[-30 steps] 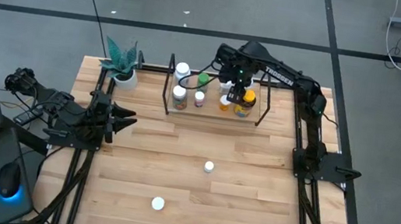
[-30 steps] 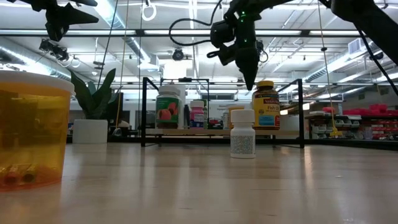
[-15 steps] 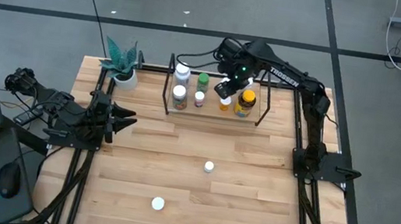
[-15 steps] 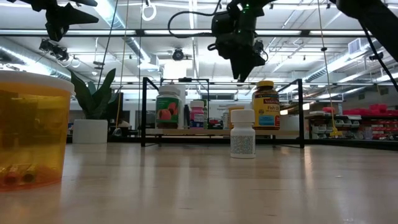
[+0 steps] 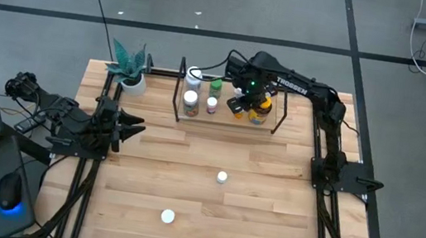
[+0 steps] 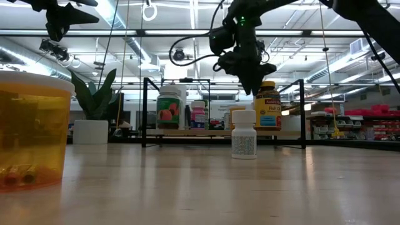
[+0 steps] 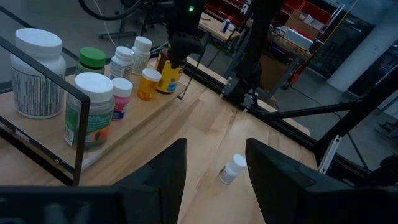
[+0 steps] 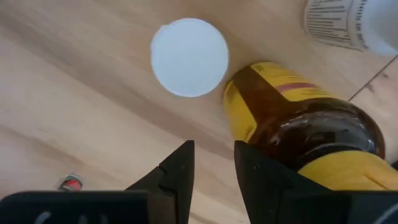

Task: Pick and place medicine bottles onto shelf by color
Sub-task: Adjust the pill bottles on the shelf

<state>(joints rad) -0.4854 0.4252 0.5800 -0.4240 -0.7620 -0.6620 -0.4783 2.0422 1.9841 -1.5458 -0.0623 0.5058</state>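
The shelf [image 5: 178, 89], a black rod rack on a pale wooden base, stands at the table's far edge with several medicine bottles upright on it. Among them are a big white one [image 5: 194, 76], a green-capped one [image 5: 216, 85] and a dark amber one with a yellow cap [image 8: 298, 124]. My right gripper [image 8: 214, 171] hangs over the shelf pointing down, open and holding nothing, beside the amber bottle and a white cap [image 8: 189, 57]. Two white-capped bottles [image 5: 222, 177] [image 5: 168, 216] stand on the open table. My left gripper [image 7: 216, 174] waits open at the table's left.
A potted plant [image 5: 130, 70] stands at the far left corner next to the shelf. An orange bottle [image 6: 31, 134] fills the low view's near left. The arms' black frames run along both table sides. Bare wood lies between the shelf and the two loose bottles.
My right gripper has rolled about its own axis above the shelf. It has sunk a little and shifted toward the table's near edge, next to the amber bottle. No bottle has moved.
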